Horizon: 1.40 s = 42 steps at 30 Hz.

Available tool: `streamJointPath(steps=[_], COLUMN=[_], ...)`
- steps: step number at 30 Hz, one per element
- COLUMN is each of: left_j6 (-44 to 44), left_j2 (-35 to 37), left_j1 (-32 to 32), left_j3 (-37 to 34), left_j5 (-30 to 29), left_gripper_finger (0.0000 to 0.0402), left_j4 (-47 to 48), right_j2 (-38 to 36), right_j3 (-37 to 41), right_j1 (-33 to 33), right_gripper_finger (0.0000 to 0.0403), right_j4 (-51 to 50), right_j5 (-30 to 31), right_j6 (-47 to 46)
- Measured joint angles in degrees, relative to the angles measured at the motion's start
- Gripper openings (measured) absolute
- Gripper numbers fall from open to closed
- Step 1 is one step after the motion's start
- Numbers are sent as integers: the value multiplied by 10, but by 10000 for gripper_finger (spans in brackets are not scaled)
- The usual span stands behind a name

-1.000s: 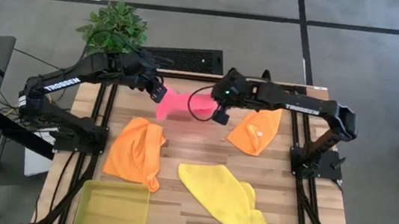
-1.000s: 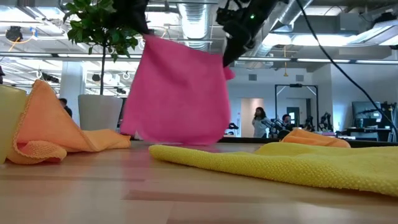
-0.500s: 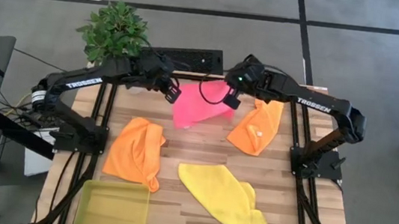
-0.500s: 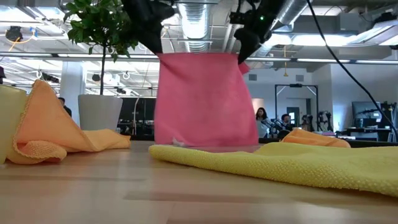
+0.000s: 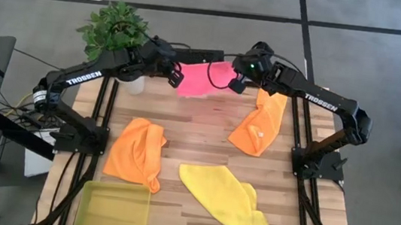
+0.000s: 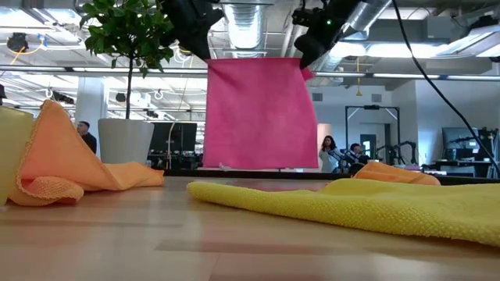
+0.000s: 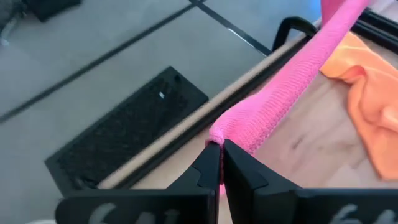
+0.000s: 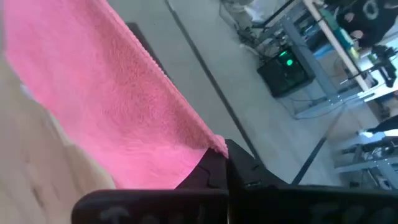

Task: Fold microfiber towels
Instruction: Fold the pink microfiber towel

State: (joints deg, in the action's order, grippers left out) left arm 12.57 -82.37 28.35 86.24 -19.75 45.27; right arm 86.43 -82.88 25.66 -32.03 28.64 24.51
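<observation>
I have the pink towel (image 5: 203,78) stretched between both arms at the top centre of the high view. My left gripper (image 5: 175,75) is clamped tight on its left corner and my right gripper (image 5: 236,81) on its right corner; it hangs flat above the table (image 5: 198,135).

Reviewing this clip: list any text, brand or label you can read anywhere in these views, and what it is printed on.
"TROSSEN": white lettering on the dark left robot arm, high view.
"TROSSEN": white lettering on the dark right robot arm, high view, small but legible.
White marks on the left wrist's dark gripper body are cut off, unreadable.
Nothing readable on the four bright towels.
</observation>
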Motion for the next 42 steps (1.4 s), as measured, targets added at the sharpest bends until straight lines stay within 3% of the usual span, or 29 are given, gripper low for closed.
streamJointPath(steps=[9, 28, 42], left_j6=[-24, 45, 152], left_j2=[-2, -6, -60], left_j1=[11, -102, -200], left_j3=[-2, -3, -3], left_j5=[7, 20, 63], left_gripper_finger=[0, 0, 0], left_j4=[32, 137, 219], right_j2=[0, 1, 19], right_j3=[10, 53, 63], right_j1=[-3, -106, -158], right_gripper_finger=[1, 1, 1], right_j4=[-18, -132, -151], right_j5=[-22, -37, -201], right_j6=[-9, -92, -171])
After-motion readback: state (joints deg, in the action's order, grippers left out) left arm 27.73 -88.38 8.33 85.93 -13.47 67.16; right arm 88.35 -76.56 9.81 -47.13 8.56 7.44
